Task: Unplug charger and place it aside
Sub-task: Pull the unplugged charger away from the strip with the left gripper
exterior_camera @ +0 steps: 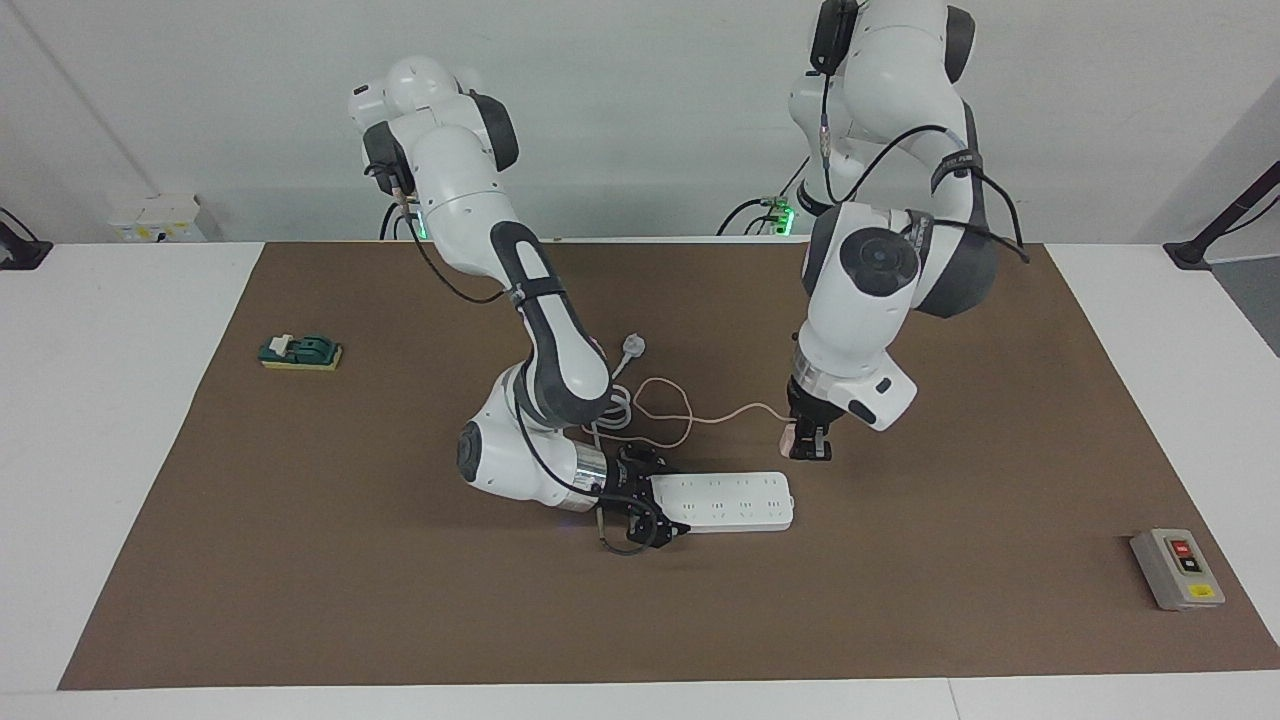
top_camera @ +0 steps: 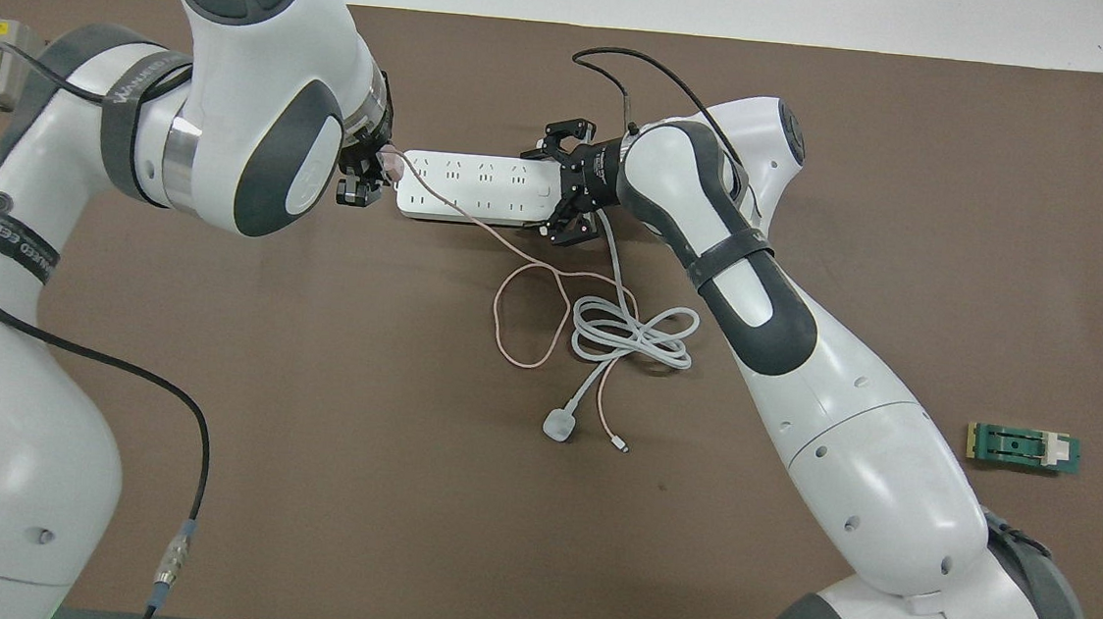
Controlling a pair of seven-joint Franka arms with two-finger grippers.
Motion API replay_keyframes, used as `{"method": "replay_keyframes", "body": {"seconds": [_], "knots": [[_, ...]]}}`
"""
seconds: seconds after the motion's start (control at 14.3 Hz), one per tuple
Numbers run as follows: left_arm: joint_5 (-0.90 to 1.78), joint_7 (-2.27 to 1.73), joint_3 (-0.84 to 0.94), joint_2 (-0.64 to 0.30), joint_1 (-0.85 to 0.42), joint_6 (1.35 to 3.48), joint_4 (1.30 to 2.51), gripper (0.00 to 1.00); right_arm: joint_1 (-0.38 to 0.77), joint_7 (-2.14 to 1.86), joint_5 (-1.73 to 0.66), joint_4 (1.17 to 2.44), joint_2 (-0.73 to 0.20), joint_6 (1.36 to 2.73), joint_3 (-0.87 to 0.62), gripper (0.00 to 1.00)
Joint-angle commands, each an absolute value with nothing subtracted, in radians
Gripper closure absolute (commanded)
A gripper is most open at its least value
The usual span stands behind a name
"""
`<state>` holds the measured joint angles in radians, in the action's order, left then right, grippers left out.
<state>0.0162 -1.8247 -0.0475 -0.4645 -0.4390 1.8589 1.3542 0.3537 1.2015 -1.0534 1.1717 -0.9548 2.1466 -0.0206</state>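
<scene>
Green block (exterior_camera: pixel 300 351) at the right arm's end of the table, well apart from both grippers, flat on the mat (exterior_camera: pixel 400 600) near its edge.

Right gripper (exterior_camera: pixel 655 503) low on the mat, laid sideways against one end of the strip (exterior_camera: pixel 735 500), black links spread to either side of that end. Clamped or loose: cannot tell.

White cord (exterior_camera: pixel 610 405) bunched in loops on the mat, under the right forearm and nearer the robots than the strip, white plug lying loose just past the loops.

Thin pink cable (exterior_camera: pixel 665 410) curled in a loop beside the cord, then running straight across to the charger.

Charger (exterior_camera: pixel 789 437) out of the strip, pinched in the left gripper (exterior_camera: pixel 812 450). Fingers (exterior_camera: pixel 820 443) clenched on the small pink cube, pointing straight down. Cube clear of the strip's sockets, up over bare mat just beside the strip's free end. Nothing else touching those fingers. Strip flat below and toward the right gripper from them, its sockets all bare.

Grey switch box (exterior_camera: pixel 1178 568) with a red switch and a yellow label at the left arm's end of the table, at the mat's edge, well apart from the clenched fingers.
</scene>
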Motion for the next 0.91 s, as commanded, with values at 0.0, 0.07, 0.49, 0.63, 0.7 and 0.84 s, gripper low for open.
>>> {"method": "replay_keyframes", "body": {"seconds": [0.0, 0.07, 0.49, 0.63, 0.7, 0.84], "knots": [[0.002, -1.755, -0.054, -0.453, -0.439, 1.862, 1.385, 1.00, 0.377, 1.131, -1.037, 1.161, -0.994, 2.198, -0.028, 0.81], [0.002, -1.714, -0.054, -0.453, -0.425, 1.861, 1.385, 1.00, 0.377, 1.134, -1.037, 1.161, -0.993, 2.198, -0.028, 0.78], [0.018, -1.173, -0.049, -0.385, -0.362, 1.835, 1.462, 1.00, 0.374, 1.193, -1.029, 1.158, -0.957, 2.187, -0.025, 0.00], [0.029, -0.946, -0.049, -0.355, -0.321, 1.822, 1.505, 1.00, 0.362, 1.207, -1.017, 1.170, -0.921, 2.166, -0.023, 0.00], [0.034, -0.843, -0.049, -0.339, -0.299, 1.824, 1.529, 1.00, 0.359, 1.207, -1.017, 1.180, -0.904, 2.137, -0.021, 0.00], [0.034, -0.622, -0.049, -0.331, -0.253, 1.839, 1.552, 1.00, 0.348, 1.213, -1.017, 1.195, -0.873, 2.097, -0.018, 0.00]]}}
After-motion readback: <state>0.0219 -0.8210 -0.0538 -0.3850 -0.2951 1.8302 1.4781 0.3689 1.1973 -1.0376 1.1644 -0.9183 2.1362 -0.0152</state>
